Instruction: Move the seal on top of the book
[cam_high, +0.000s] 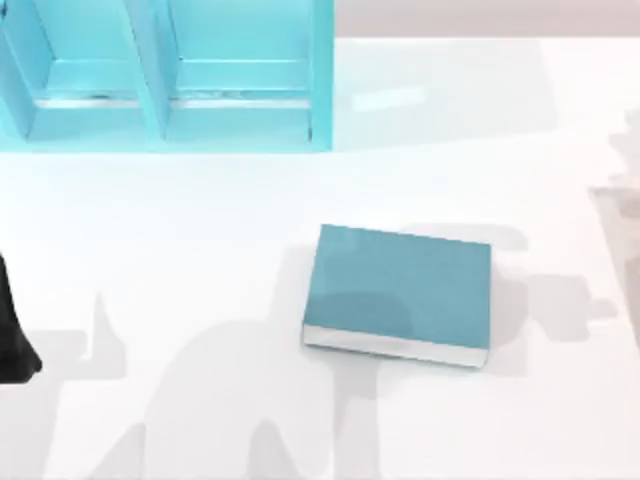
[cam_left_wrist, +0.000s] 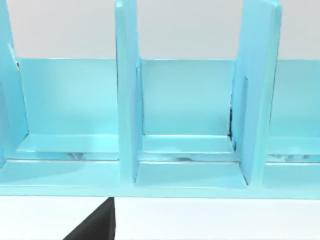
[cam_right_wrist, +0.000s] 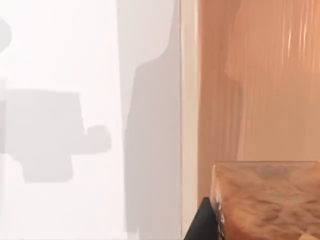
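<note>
the flat teal-blue hardcover book (cam_high: 400, 290) lies at centre frame on the white table (cam_high: 200, 250). the translucent orange-amber seal (cam_right_wrist: 267, 200) sits close before the right wrist camera; grip unclear. the light-blue compartment shelf (cam_high: 160, 70) stands upper left.

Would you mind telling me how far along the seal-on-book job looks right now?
Done: nothing yet; the book lies mid-table with its cover bare. In hand: an amber block, apparently the seal, sits right beside the right gripper in the right wrist view; whether it is gripped is unclear. Left: carrying it over and setting it on the cover. The left arm is parked at the table's left edge.
</note>
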